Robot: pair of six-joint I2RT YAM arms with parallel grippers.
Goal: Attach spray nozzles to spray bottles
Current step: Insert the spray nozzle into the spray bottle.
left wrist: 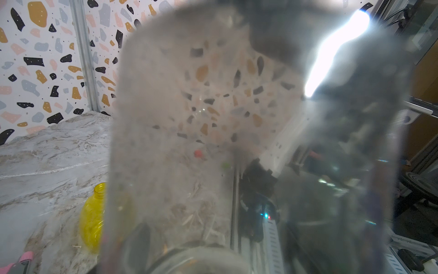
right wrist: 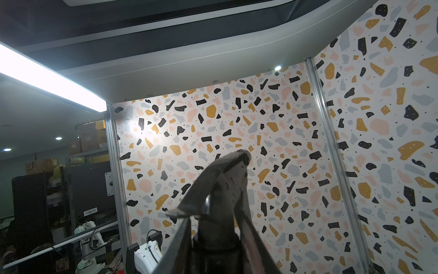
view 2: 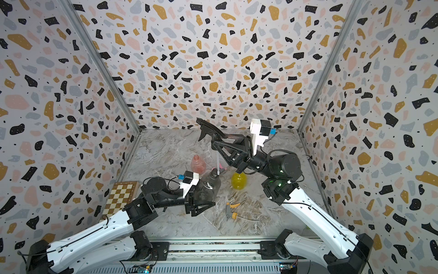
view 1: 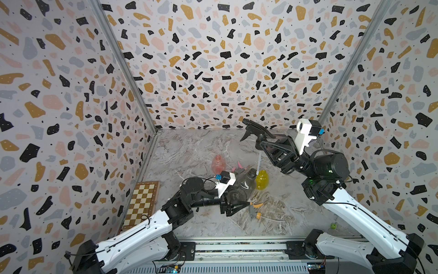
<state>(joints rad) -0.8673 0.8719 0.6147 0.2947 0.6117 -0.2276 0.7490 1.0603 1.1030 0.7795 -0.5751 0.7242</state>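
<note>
The grey marble-patterned table (view 1: pixel 189 147) carries everything. A folded wooden chessboard (view 1: pixel 142 204) lies by the wall, well to the left of the left gripper (view 1: pixel 241 200).

The left gripper is clenched around the lower body of the smoky dark-grey conical translucent plastic bottle (view 1: pixel 245 186), whose neck points up. In the left wrist view this smoky bottle (left wrist: pixel 213 118) fills most of the picture.

The right gripper (view 1: pixel 259 142), raised well above the left gripper, grasps the all-black plastic trigger spray nozzle (view 1: pixel 251 129) at its collar. Its thin white dip tube (view 1: pixel 258 163) hangs down to the smoky bottle's mouth. I cannot tell whether the tip is inside.

The round bulbous yellow translucent bottle (view 1: pixel 262 180) stands just beyond the left gripper, beside the smoky bottle. The pink translucent plastic bottle (view 1: pixel 218 163) stands farther off.

The pink-and-grey spray nozzle (view 2: pixel 222 167) lies between the pink bottle and the smoky bottle, mostly hidden. The grey spray nozzle with yellow-orange collar and tip (view 1: pixel 254 210) lies just beside the left gripper's fingertips.
</note>
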